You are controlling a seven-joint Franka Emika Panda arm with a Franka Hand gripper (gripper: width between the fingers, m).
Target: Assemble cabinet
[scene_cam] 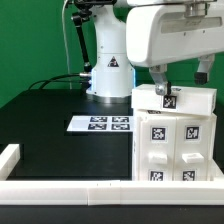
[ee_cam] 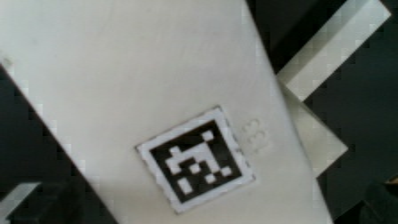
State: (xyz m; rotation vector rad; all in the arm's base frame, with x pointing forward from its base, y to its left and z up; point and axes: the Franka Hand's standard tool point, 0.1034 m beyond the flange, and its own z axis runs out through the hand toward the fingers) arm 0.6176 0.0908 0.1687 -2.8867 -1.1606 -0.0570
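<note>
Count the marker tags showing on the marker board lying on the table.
4, in a two-by-two block on the marker board: two in the far row, two in the near row. None looks hidden; the wrist view does not show this board.

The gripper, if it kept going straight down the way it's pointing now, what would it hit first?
Most likely the cabinet: the gripper points down right at its tagged top face, which fills the wrist view. Whether they already touch is unclear.

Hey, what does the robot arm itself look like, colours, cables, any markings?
The arm is glossy white with rounded, bulky casings. Its base column carries a black triangular warning sticker. Black cables run down beside the column. The gripper looks darker and small below the white wrist housing.
</note>
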